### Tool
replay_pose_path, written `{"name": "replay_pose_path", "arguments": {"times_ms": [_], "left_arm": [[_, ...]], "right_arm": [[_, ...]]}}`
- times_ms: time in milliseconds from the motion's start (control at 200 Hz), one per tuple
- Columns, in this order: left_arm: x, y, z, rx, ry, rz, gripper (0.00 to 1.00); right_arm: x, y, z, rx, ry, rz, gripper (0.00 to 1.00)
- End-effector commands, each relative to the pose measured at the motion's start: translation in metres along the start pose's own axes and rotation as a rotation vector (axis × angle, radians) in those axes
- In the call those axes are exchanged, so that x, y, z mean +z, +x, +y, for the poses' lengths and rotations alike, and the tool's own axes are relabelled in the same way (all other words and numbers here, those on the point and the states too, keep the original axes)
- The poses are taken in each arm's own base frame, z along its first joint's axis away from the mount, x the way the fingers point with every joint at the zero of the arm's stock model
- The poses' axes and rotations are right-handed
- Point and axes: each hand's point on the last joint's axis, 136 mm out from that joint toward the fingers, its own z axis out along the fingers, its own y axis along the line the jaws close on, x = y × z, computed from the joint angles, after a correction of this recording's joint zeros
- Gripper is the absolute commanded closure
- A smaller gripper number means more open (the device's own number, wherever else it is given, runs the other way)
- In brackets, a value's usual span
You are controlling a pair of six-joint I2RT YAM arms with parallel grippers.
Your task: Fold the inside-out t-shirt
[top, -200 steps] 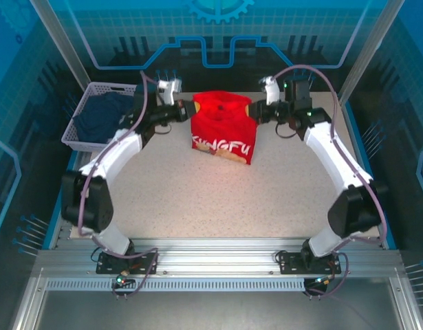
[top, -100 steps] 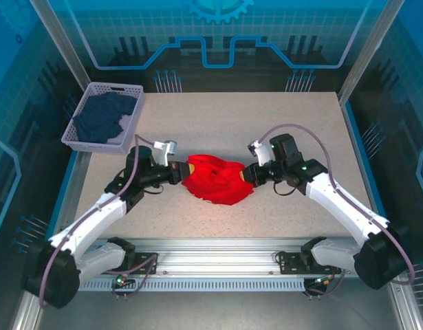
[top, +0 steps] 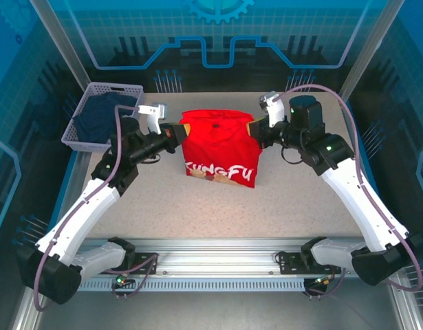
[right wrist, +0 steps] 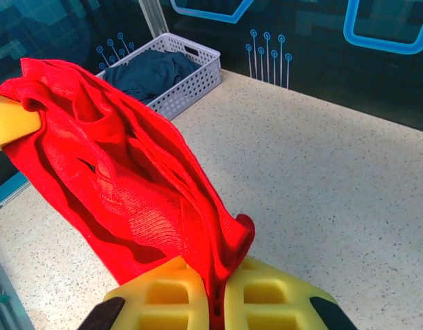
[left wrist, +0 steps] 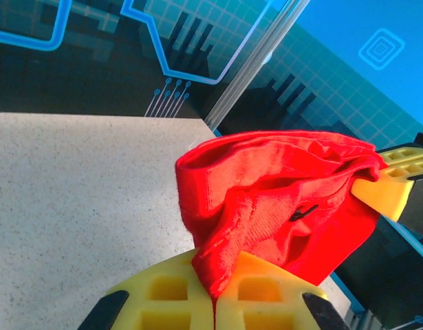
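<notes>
Left claw (top: 175, 130), top view: clamped on one upper corner of the inside-out t-shirt (top: 219, 148); right claw (top: 254, 128) clamped on the other. The shirt hangs stretched between them over the surface (top: 218, 213), white lettering facing the arm bases, probably held up to spread it before laying it flat. A basket (top: 108, 87) with a navy garment (top: 101, 117) sits far left.
Left wrist view: red cloth is pinched between yellow pads, and the top edge sags open, which the overhead view flattens.
Right wrist view: same pinch, with cloth bunched at the pads.

Pinched edge unseen
The bright red soft cloth t-shirt (left wrist: 266, 199) vanished between the pads (left wrist: 163, 299) of the left gripper (left wrist: 213, 292), themselves cropped below.
</notes>
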Motion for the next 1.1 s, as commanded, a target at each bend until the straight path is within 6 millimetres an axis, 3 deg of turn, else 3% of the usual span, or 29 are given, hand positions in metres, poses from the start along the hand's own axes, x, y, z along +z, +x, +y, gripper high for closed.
{"name": "replay_pose_path", "arguments": {"times_ms": [0,160,305,455,715,785,855,965,1095], "left_arm": [[-0.013,0.003,-0.005,0.046,-0.002,-0.009,1.00],[-0.036,0.028,-0.010,0.017,0.010,-0.004,1.00],[-0.032,0.028,0.001,0.019,-0.044,-0.012,1.00],[-0.004,0.006,0.021,0.068,-0.132,-0.033,1.00],[0.066,-0.045,0.055,0.178,-0.231,-0.075,1.00],[0.079,-0.056,0.060,0.186,-0.225,-0.088,1.00],[0.085,-0.059,0.060,0.187,-0.201,-0.091,1.00],[0.086,-0.034,0.059,0.166,-0.137,-0.067,1.00],[0.082,0.034,0.079,0.071,-0.104,0.013,1.00]], "right_arm": [[-0.014,0.010,0.000,-0.037,0.013,0.041,0.95],[-0.032,0.028,0.010,-0.018,-0.020,0.037,0.94],[-0.025,0.030,-0.003,-0.016,0.032,0.030,0.94],[0.000,0.005,-0.034,-0.003,0.087,-0.002,0.94],[0.067,-0.046,-0.104,-0.009,0.142,-0.035,0.94],[0.076,-0.065,-0.114,-0.004,0.118,-0.052,0.94],[0.083,-0.071,-0.113,0.003,0.068,-0.044,0.93],[0.091,-0.054,-0.098,0.011,-0.022,-0.007,0.93],[0.099,0.013,-0.077,0.092,-0.098,0.093,0.93]]}}
